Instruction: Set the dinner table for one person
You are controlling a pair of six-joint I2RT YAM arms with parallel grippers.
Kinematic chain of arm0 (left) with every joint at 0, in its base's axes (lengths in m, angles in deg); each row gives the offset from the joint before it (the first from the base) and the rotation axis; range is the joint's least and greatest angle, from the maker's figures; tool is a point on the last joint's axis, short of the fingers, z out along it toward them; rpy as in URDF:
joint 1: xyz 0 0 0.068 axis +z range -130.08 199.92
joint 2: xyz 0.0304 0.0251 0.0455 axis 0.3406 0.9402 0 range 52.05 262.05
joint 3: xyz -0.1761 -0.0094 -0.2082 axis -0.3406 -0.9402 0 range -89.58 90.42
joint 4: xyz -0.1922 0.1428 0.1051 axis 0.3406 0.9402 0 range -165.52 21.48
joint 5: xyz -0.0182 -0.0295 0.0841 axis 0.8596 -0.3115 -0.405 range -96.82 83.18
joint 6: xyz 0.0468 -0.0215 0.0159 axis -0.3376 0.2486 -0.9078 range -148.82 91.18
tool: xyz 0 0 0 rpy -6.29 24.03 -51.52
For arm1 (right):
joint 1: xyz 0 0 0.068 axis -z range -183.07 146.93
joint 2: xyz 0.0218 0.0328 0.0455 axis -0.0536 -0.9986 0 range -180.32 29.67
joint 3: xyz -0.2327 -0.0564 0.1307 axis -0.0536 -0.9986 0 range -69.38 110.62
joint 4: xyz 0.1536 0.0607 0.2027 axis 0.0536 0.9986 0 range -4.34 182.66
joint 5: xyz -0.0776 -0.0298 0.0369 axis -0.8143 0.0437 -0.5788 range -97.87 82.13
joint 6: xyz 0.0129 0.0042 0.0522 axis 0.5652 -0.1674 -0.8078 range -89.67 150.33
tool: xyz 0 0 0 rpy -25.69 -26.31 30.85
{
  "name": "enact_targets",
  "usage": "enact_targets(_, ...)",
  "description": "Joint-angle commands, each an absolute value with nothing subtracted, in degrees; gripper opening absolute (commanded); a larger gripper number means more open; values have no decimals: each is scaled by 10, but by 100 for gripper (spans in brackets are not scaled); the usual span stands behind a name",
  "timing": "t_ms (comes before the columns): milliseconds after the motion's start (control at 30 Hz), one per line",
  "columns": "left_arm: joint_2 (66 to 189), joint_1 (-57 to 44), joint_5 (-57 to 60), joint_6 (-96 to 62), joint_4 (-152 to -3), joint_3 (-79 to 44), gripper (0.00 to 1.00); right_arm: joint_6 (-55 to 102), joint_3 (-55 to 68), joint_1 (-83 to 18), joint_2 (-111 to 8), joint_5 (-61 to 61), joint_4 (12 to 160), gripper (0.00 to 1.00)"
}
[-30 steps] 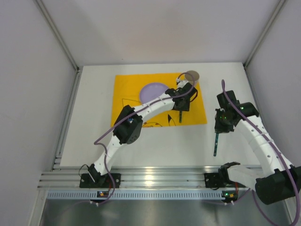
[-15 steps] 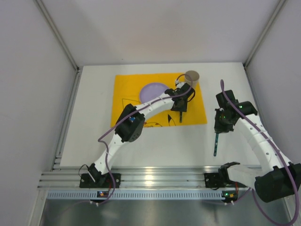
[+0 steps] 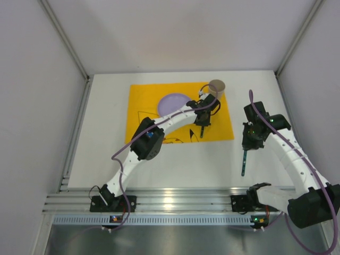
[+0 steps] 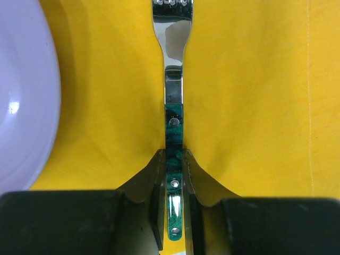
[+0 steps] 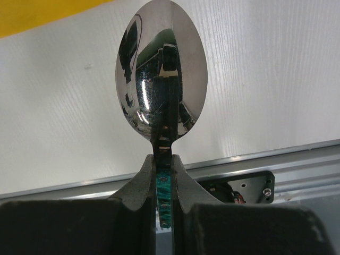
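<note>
A fork (image 4: 173,79) with a green handle lies flat on the yellow cloth (image 4: 255,79), to the right of the lilac plate (image 4: 21,101). My left gripper (image 4: 173,155) is shut on the fork's handle, both fingers touching it. From above, the left gripper (image 3: 203,122) sits between the plate (image 3: 172,103) and the cloth's right edge, the fork (image 3: 203,133) pointing toward me. My right gripper (image 5: 164,158) is shut on a spoon (image 5: 162,79) by its green handle, above the white dinner table (image 5: 265,79). Seen from above, the right gripper (image 3: 248,143) is right of the cloth and the spoon (image 3: 244,162) points at the near edge.
A brown cup (image 3: 217,86) stands at the cloth's far right corner, just beyond the left gripper. The yellow cloth (image 3: 143,101) lies on the table (image 3: 106,149). A ribbed aluminium rail (image 3: 170,204) runs along the near edge. Grey panels wall the other sides.
The left gripper's jaws have come together on the fork's handle, and the left arm's elbow has shifted slightly. The right arm and spoon have hardly moved.
</note>
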State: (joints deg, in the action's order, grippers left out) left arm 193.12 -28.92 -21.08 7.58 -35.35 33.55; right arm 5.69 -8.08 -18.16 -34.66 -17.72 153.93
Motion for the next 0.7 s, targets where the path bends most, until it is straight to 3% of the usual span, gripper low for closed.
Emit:
enact_targets(0,1946,-291,-200,71,-363,352,4,58,-71,-177,-347,-189,1519,0)
enact_targets(233,1906,-289,-163,80,-341,388,0,71,-39,-177,-378,-195,1510,0)
enact_targets(400,1804,-282,-160,97,-313,416,0,70,7,-182,-419,-160,1472,0)
enact_targets(667,1579,-190,-236,70,-252,236,0,68,170,-255,-564,-152,1427,0)
